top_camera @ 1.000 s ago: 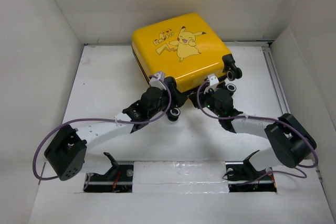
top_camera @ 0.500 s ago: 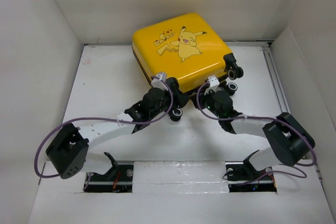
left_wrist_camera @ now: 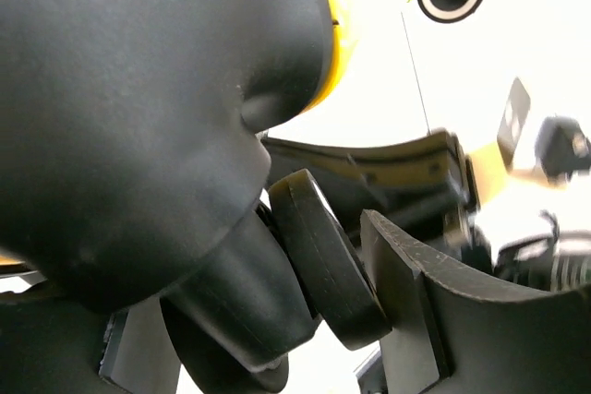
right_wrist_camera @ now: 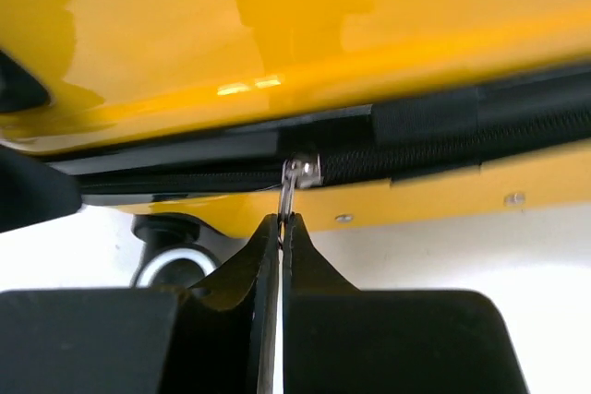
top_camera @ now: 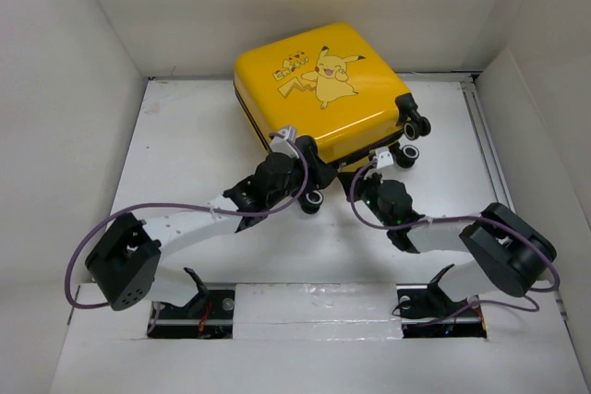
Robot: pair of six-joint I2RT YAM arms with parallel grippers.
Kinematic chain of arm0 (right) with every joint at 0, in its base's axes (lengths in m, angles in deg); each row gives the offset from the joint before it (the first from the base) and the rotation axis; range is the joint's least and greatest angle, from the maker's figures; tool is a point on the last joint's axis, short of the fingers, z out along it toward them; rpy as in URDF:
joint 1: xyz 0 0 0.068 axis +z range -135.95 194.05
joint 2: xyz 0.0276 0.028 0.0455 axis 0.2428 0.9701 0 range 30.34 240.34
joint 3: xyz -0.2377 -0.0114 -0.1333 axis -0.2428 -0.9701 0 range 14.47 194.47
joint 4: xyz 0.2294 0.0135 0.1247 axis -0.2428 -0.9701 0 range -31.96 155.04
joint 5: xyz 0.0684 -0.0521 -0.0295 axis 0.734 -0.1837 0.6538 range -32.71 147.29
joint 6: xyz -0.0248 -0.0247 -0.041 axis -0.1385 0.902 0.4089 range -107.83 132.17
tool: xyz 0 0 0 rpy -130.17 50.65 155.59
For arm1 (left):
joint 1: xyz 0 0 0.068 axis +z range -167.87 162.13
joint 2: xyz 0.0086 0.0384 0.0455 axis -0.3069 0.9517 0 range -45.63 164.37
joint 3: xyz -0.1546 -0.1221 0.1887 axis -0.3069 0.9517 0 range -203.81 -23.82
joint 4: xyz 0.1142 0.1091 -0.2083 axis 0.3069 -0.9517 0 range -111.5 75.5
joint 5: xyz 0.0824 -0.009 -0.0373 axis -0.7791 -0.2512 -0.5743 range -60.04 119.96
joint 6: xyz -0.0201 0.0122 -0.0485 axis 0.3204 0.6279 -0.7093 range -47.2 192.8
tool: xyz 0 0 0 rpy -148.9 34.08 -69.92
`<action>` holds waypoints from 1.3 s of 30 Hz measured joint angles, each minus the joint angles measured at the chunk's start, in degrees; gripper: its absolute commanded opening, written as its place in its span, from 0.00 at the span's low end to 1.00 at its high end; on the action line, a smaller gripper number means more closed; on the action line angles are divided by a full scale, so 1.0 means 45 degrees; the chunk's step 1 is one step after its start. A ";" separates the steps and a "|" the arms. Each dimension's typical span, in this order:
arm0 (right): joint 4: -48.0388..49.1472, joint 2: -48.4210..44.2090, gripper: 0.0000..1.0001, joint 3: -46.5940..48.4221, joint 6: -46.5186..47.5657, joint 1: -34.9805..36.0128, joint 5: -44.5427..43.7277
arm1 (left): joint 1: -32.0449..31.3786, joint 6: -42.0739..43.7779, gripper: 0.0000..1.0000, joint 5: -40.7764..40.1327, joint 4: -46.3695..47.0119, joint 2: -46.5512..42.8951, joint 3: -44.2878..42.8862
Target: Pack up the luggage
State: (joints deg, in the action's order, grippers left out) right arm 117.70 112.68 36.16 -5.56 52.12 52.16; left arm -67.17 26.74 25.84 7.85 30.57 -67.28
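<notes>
From where I stand, the large yellow hard-shell suitcase with the cartoon print lies flat, lid up, toward twelve o'clock on the white table. Its near corner points at six o'clock, between the two arms. The right gripper is pressed together on the small silver zipper pull, which hangs from the black zipper band on the side facing five o'clock. The left gripper sits at that near corner with its fingers part-way apart around a black-and-white caster wheel. One finger lies just beside the wheel and the other is hidden, so I cannot tell whether it truly clamps. The step looks like running the zipper. I'd judge it goes best if the pull is drawn along the line of the band rather than away from the shell, since so thin a tab could slip out of the pinch. The rounded corner will want easing. The left arm should brace the case, because the tabletop looks smooth and the shell could slide or swing. White walls close in at nine, twelve and three o'clock, leaving little room behind the case.
</notes>
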 measured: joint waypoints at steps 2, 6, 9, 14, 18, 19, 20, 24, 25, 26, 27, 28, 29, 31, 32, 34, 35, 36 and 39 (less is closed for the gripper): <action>0.1010 -0.0102 0.00 -0.0665 -0.0393 0.0442 -0.0976 | -0.0053 -0.0214 0.00 0.0175 -0.0053 0.0301 -0.0238; 0.2837 0.0136 0.00 -0.1467 -0.0971 0.0753 -0.1904 | -0.0233 -0.0869 0.00 0.0670 0.0068 0.1064 -0.0748; 0.3177 0.0214 0.00 -0.1409 -0.1248 0.0806 -0.1690 | -0.0257 -0.1141 0.00 0.0976 0.0738 0.1564 -0.1039; 0.3842 0.0617 0.00 -0.0840 -0.1846 0.3211 0.1846 | -0.0461 -0.1486 0.00 0.1379 0.2254 0.2540 -0.1341; 0.2516 -0.0393 0.00 -0.0908 -0.1987 0.3036 0.2089 | -0.0466 -0.1273 0.00 0.1287 0.2472 0.2283 -0.1078; 0.1807 -0.0971 0.00 -0.0967 -0.1987 0.2924 0.1938 | -0.0466 -0.1161 0.00 0.1175 0.2419 0.2011 -0.0855; 0.0763 -0.1763 0.00 -0.1001 -0.1928 0.2812 0.1632 | -0.0471 -0.0981 0.00 0.1015 0.2351 0.1656 -0.0597; -0.3094 -0.4639 0.15 -0.0855 -0.1671 0.2166 -0.0146 | -0.0476 -0.0452 0.13 0.0165 0.1875 0.0160 0.0019; -0.3769 -0.4945 0.27 -0.0782 -0.1627 0.1938 -0.0437 | -0.0476 -0.0389 0.36 0.0049 0.1753 -0.0068 0.0087; -0.4401 -0.5129 0.32 -0.0724 -0.1579 0.1681 -0.0714 | -0.0476 -0.0238 0.49 0.0194 0.1739 -0.0282 0.0121; -0.4964 -0.5187 0.36 -0.0685 -0.1530 0.1423 -0.0971 | -0.0559 -0.0092 0.60 0.0185 0.1710 -0.0481 0.0121; -0.5479 -0.5168 0.41 -0.0665 -0.1481 0.1117 -0.1171 | -0.0607 0.0029 0.70 0.0248 0.1627 -0.0641 0.0131; -0.5965 -0.5085 0.47 -0.0646 -0.1438 0.0816 -0.1307 | -0.0661 0.0175 0.80 0.0355 0.1617 -0.0748 0.0131; -0.6649 -0.4653 0.48 -0.0515 -0.1321 0.0262 -0.1418 | -0.0821 0.0389 0.84 0.0515 0.1545 -0.0947 0.0131; -0.6946 -0.4367 0.49 -0.0355 -0.1214 0.0015 -0.1418 | -0.0879 0.0491 0.84 0.0529 0.1491 -0.1059 0.0131; -0.7373 -0.3803 0.49 0.0141 -0.0971 -0.0335 -0.1428 | -0.0918 0.0646 0.84 0.0520 0.1292 -0.1214 0.0131; -0.7475 -0.3614 0.51 0.0389 -0.0850 -0.0486 -0.1428 | -0.0928 0.0738 0.84 0.0495 0.1190 -0.1277 0.0126; -0.7582 -0.3444 0.51 0.0699 -0.0729 -0.0646 -0.1404 | -0.0947 0.0835 0.84 0.0481 0.1054 -0.1316 0.0087; -0.7587 -0.3031 0.52 0.1535 -0.0364 -0.1151 -0.1277 | -0.0962 0.1078 0.84 0.0374 0.0709 -0.1350 -0.0073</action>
State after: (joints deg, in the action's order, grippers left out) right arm 83.56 99.04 43.07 -7.20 46.94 46.41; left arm -71.50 31.59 27.52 11.04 24.49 -67.61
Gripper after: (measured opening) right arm 0.509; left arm 0.840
